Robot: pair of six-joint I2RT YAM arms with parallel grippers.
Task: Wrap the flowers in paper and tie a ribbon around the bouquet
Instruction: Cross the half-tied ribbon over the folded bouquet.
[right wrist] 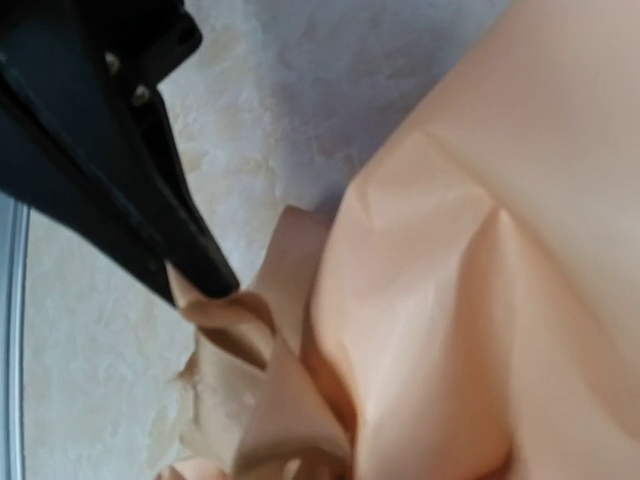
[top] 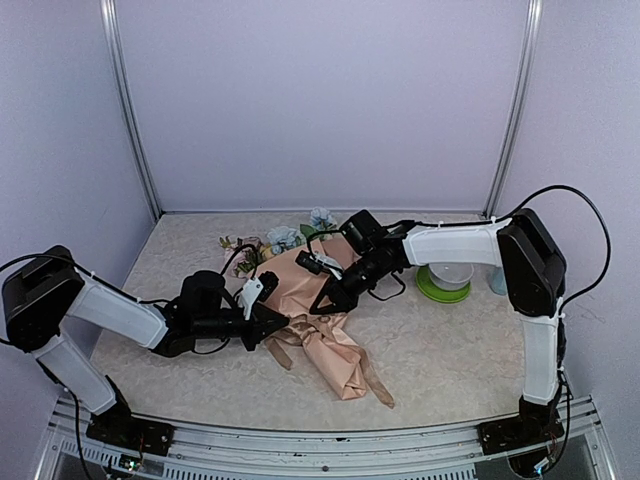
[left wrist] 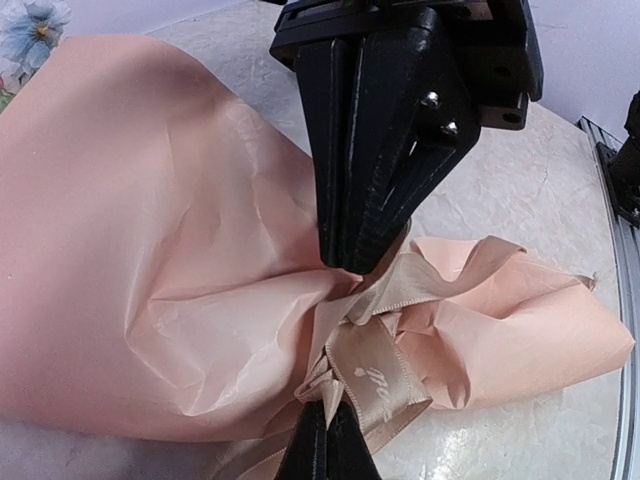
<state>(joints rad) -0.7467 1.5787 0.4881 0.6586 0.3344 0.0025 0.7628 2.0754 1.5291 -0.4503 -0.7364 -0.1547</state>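
Observation:
The bouquet (top: 322, 345) lies across the middle of the table, a peach paper (left wrist: 150, 230) cone with its tail toward the near right. The flowers (top: 285, 238) show past its far rim, and one pale blue bloom (left wrist: 30, 30) shows in the left wrist view. The beige ribbon (left wrist: 375, 375) is bunched around the cone's waist. My left gripper (left wrist: 326, 412) is shut on a fold of the ribbon (right wrist: 235, 400). My right gripper (left wrist: 346, 262) comes down from the far side with its jaws together, pinching a ribbon strand. The right wrist view shows none of the right gripper's fingers.
A green plate (top: 424, 287) with a white bowl (top: 448, 274) stands right of the bouquet under the right arm. A pale cup (top: 497, 280) is beside it. The table's near metal rail (left wrist: 625, 300) runs close to the cone's tail. Loose ribbon ends (top: 378, 388) trail toward the front.

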